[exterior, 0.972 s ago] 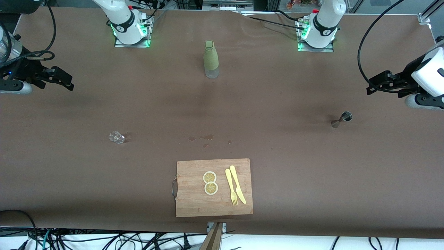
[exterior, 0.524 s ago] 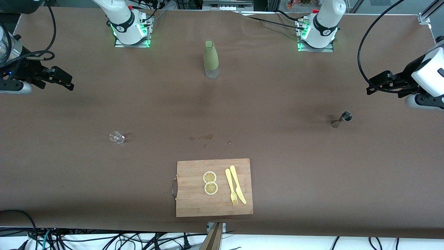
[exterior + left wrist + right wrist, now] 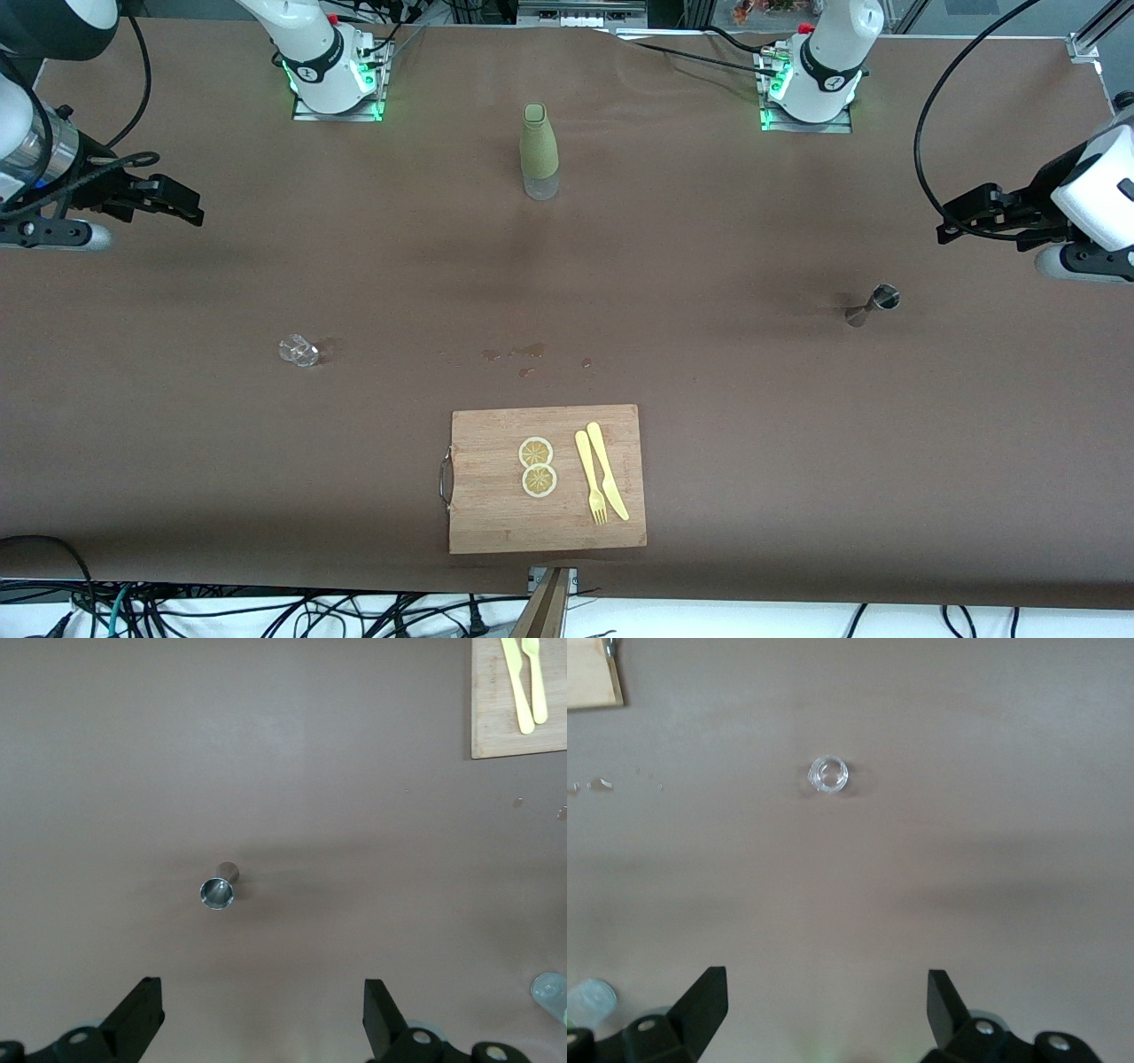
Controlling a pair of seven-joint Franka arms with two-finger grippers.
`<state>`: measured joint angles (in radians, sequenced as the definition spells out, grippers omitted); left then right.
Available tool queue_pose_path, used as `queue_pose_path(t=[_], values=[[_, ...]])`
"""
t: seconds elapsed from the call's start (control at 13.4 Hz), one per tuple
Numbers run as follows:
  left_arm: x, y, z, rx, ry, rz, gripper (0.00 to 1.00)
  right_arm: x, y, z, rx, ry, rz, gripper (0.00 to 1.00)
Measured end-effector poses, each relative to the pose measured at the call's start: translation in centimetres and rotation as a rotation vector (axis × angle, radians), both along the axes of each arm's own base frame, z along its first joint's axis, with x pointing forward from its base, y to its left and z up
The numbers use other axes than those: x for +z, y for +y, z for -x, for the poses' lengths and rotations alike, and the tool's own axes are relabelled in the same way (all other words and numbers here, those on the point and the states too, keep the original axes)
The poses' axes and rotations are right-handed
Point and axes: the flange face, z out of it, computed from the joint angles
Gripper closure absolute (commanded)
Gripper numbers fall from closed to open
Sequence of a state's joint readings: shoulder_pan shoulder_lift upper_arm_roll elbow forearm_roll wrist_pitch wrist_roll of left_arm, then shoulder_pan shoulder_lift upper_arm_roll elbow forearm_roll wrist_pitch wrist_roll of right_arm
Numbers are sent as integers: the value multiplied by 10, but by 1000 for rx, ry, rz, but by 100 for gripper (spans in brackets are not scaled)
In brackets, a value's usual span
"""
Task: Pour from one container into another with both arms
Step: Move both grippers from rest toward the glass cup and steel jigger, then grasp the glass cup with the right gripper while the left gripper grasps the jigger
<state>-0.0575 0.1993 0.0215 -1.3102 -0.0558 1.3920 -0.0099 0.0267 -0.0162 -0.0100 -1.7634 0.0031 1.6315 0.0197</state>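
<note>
- The left gripper [image 3: 961, 217] hangs over bare table at the left arm's end, fingers [image 3: 133, 1014] spread wide and holding nothing.
- The right gripper [image 3: 177, 206] hangs over the right arm's end, its fingers [image 3: 704, 997] likewise spread and empty.
- A metal jigger [image 3: 873, 303] stands near the left gripper; a small clear glass [image 3: 299, 350] sits toward the right arm's end.
- A green-sleeved bottle [image 3: 539, 151] stands upright between the two bases.
- A wooden cutting board [image 3: 496, 523] nearest the front camera carries two lemon slices [image 3: 537, 466], a yellow fork [image 3: 590, 477] and knife [image 3: 608, 471].

Even, diffuse overhead light; soft blurred shadows band the table [image 3: 797, 443]. Green glow at both arm bases. Front view sharp; wrist views softer, the glass [image 3: 828, 775] hazy.
</note>
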Motion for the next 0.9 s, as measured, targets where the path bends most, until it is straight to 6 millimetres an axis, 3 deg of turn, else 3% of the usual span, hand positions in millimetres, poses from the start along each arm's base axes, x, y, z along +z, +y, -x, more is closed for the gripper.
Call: queue_pose_path(t=[0.22, 0.45, 0.67, 0.9], values=[[-17, 29, -8, 51, 30, 54, 0, -13, -33, -4, 170, 25, -30, 0], [-52, 79, -19, -2, 77, 110, 0, -37, -83, -9, 323, 43, -126, 0], [-106, 142, -27, -176, 100, 279, 0, -74, -123, -19, 480, 10, -244, 0], [-174, 212, -27, -384, 34, 515, 0, -120, -149, -34, 662, -72, -364, 0]])
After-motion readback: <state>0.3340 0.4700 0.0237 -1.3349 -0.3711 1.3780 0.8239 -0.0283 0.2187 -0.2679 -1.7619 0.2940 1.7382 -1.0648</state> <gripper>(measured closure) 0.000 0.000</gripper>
